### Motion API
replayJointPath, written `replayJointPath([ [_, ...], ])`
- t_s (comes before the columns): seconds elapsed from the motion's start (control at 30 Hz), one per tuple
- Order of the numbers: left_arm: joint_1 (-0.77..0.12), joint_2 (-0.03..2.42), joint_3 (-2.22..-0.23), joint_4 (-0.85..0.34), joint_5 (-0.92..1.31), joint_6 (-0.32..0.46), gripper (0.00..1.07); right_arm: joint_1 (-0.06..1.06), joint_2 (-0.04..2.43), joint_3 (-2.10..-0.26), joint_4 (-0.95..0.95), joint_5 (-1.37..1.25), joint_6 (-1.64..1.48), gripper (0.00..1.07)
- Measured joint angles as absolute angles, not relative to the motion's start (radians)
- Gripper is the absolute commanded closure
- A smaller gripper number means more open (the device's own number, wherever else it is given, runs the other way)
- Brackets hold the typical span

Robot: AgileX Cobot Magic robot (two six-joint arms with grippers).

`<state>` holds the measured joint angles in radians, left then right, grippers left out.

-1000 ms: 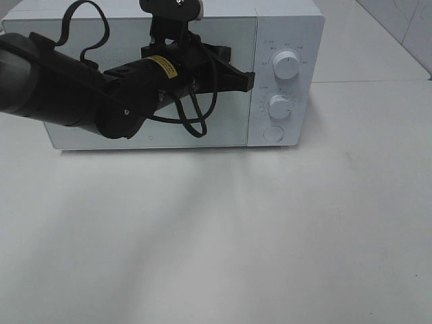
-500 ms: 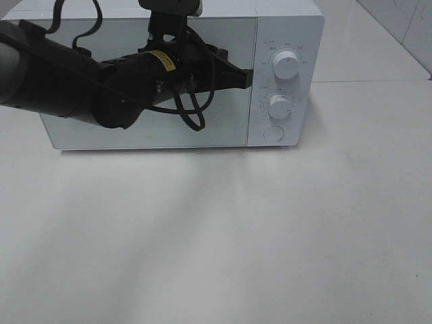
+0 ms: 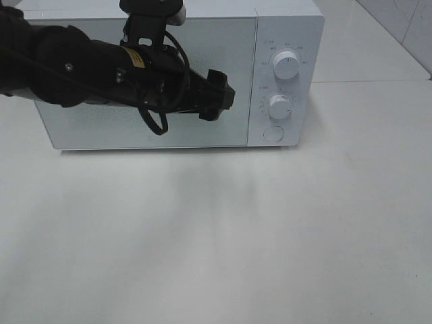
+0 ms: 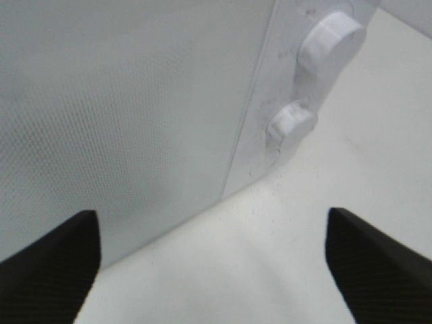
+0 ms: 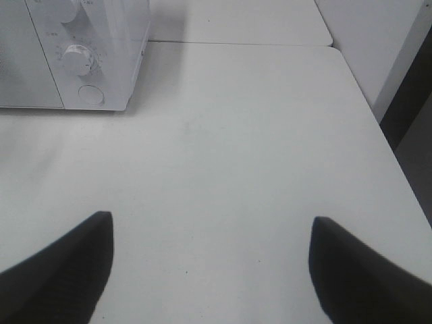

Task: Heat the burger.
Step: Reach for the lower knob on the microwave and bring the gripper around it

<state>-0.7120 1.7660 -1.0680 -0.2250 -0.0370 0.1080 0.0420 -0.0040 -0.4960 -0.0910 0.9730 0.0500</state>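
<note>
Left fingers spread wide, nothing btwn them, just in front of shut microwave door; knobs beyond one fingertip. Right fingers also apart, empty, over worktop. Yellow arm label & dial print unreadable. Burger not visible in any view.

You have the white tabletop open in front of and to the right of the white boxy microwave. Its closed glass door bars the inside, and the black left arm stretches across that door.
</note>
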Motion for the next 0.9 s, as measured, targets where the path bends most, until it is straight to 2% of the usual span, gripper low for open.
replayJointPath([
  [0.27,-0.712,1.683,-1.068,-0.222,0.289,0.108,0.04,0.042,-0.004,-0.496,-0.091,0.973,0.050,0.33],
  [0.53,-0.712,1.606,-1.068,-0.147,0.581,0.106,0.04,0.042,-0.004,-0.496,-0.091,0.973,0.050,0.33],
  [0.6,-0.700,1.584,-1.068,-0.144,0.657,0.084,0.04,0.042,-0.004,-0.496,-0.091,0.973,0.050,0.33],
  [0.67,-0.664,1.560,-1.068,-0.142,0.760,0.049,0.04,0.042,-0.004,-0.496,-0.091,0.973,0.050,0.33],
  [0.73,-0.649,1.552,-1.068,-0.142,0.787,0.045,0.04,0.042,-0.004,-0.496,-0.091,0.973,0.050,0.33],
  [0.83,-0.560,1.518,-1.068,-0.141,0.886,0.042,0.04,0.042,-0.004,-0.496,-0.091,0.973,0.050,0.33],
  [0.9,-0.540,1.508,-1.068,-0.141,0.902,0.044,0.04,0.042,-0.004,-0.496,-0.091,0.973,0.050,0.33],
])
